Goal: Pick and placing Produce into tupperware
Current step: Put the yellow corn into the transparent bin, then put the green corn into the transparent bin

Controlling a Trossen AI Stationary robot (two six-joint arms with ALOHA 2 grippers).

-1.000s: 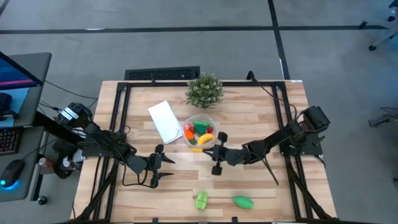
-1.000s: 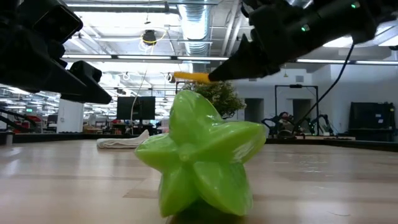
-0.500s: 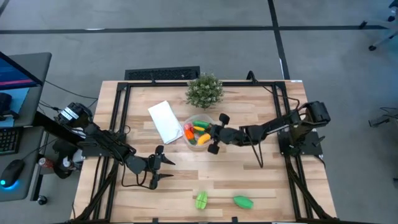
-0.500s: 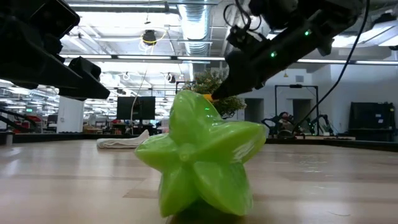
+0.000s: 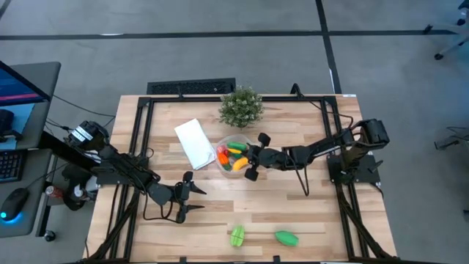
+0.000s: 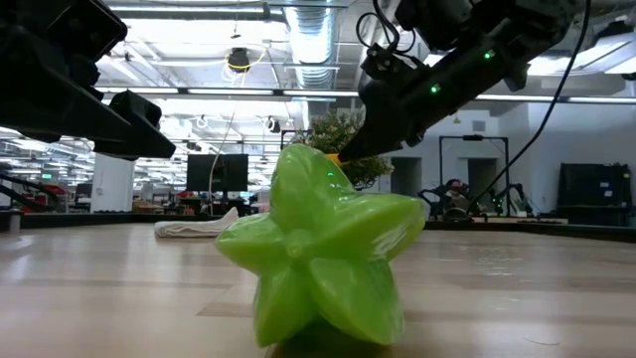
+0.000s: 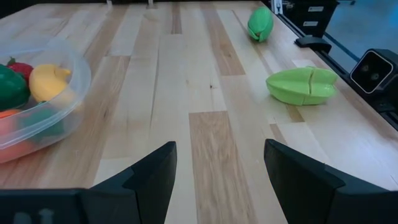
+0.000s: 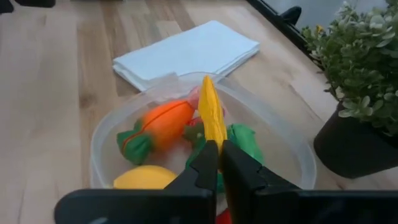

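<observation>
The clear round tupperware (image 5: pixel 233 155) stands mid-table holding several toy pieces: an orange carrot (image 8: pixel 163 122), a yellow piece (image 8: pixel 144 178) and green ones. My right gripper (image 5: pixel 251 158) is over its right rim, shut on a slim yellow toy banana (image 8: pixel 210 112). My left gripper (image 5: pixel 187 199) hangs open above bare table, to the near left of the container. A green star-shaped fruit (image 5: pixel 237 235) and a green oval piece (image 5: pixel 286 237) lie on the table near its near edge; the star fruit (image 6: pixel 318 259) fills the low view. My right gripper pinches the toy banana between its two fingers (image 8: pixel 239 171), at the end nearest the gripper (image 8: pixel 212 138). The fingers reach in from the table's right, slanting down. The banana sticks out past the fingertips, along them, over the container's contents.
A bushy potted plant (image 5: pixel 240 107) stands just beyond the container. A flat white rectangle (image 5: pixel 194 142) lies at the container's left. Black frame rails (image 5: pixel 139 139) run along the table's sides. Bare wood lies between the container and the two green pieces.
My right gripper, carrying the banana, moved from the container's near right side toward the far edge and came down over the container, its arm stretching out. It has kept almost still for the last half second.
</observation>
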